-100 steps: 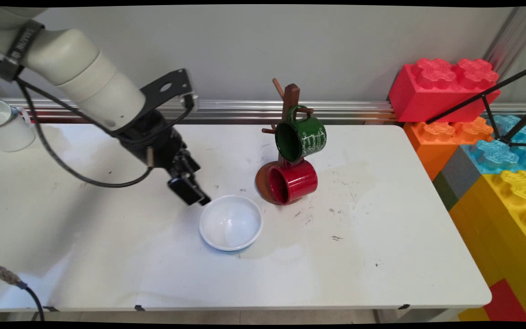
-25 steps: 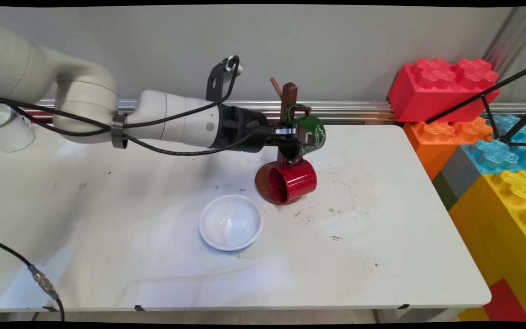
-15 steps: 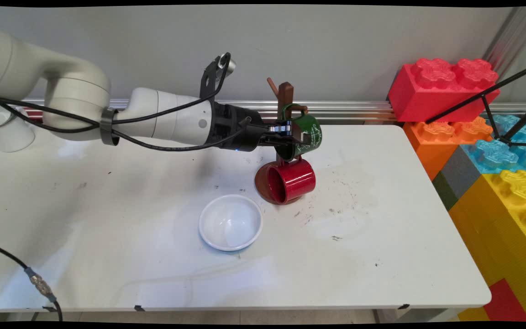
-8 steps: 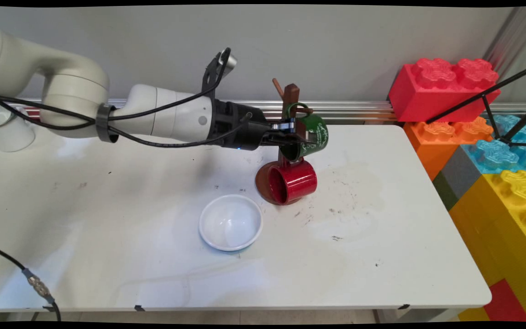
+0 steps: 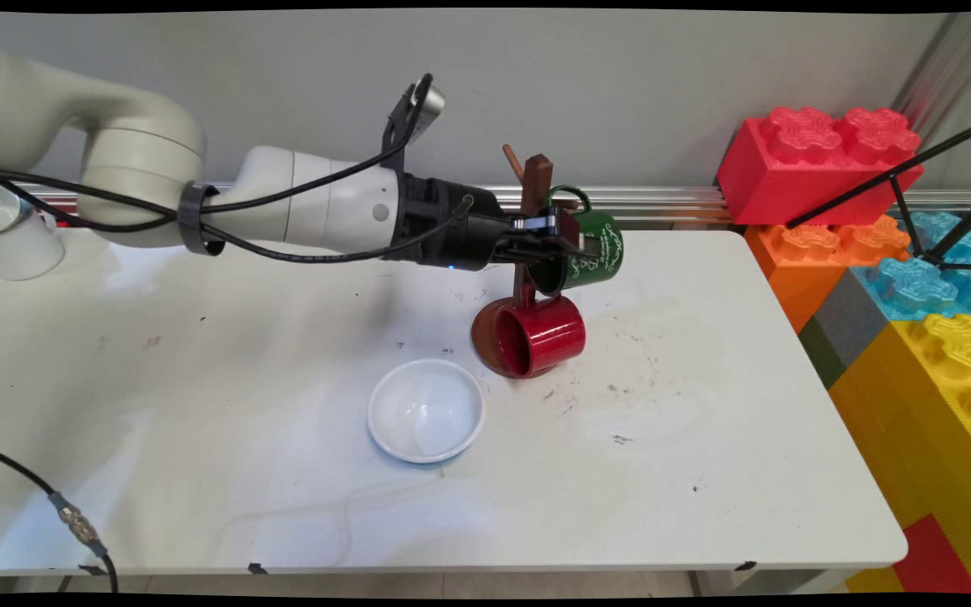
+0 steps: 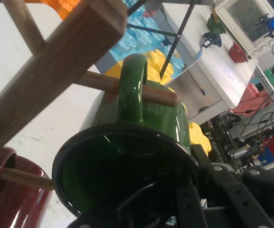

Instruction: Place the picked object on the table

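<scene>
Writing: white script on the green mug [image 5: 591, 255], too small to read.
Claw: the gripper [image 5: 565, 246] pinches the green mug's rim, one finger inside it, one outside.
Green mug: at the rack [image 5: 533, 221], its handle looped over a peg; since half a second ago it has slid right along that peg, away from the post.
Red mug [image 5: 539, 335]: hanging on the rack's lower peg, mouth sideways, empty.
Bowl [image 5: 426, 410]: white, empty, near the rack on the table [image 5: 705, 472].
White mug [image 5: 5, 232]: well left of the rack.
Blocks [image 5: 890, 244]: stacked right of the rack.
</scene>
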`<move>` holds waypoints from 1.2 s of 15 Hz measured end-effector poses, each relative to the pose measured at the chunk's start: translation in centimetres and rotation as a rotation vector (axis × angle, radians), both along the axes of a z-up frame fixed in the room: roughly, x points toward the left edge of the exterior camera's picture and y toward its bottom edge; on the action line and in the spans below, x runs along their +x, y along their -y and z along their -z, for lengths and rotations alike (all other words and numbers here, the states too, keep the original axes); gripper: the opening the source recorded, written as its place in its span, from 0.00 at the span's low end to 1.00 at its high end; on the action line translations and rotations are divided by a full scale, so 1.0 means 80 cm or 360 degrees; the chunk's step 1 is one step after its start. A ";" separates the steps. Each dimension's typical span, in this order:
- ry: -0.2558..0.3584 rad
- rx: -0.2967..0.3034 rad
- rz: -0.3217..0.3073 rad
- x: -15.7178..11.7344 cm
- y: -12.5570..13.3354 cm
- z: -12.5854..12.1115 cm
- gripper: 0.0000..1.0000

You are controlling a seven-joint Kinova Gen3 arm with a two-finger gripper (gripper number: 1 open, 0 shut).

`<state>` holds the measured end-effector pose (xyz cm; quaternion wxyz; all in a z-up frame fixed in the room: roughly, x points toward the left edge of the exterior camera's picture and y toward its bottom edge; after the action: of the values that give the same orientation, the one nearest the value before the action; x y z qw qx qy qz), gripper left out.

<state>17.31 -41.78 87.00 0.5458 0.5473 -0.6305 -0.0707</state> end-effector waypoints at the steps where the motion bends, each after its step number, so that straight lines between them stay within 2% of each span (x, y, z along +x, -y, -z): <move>1: -0.0003 0.0002 0.0006 0.000 -0.001 -0.001 0.00; 11: -0.0032 0.0051 0.0090 -0.003 -0.021 -0.007 0.00; 18: -0.0080 0.0046 0.0155 -0.010 -0.027 -0.017 0.00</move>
<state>16.50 -39.61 88.33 0.5495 0.5219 -0.6414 -0.1199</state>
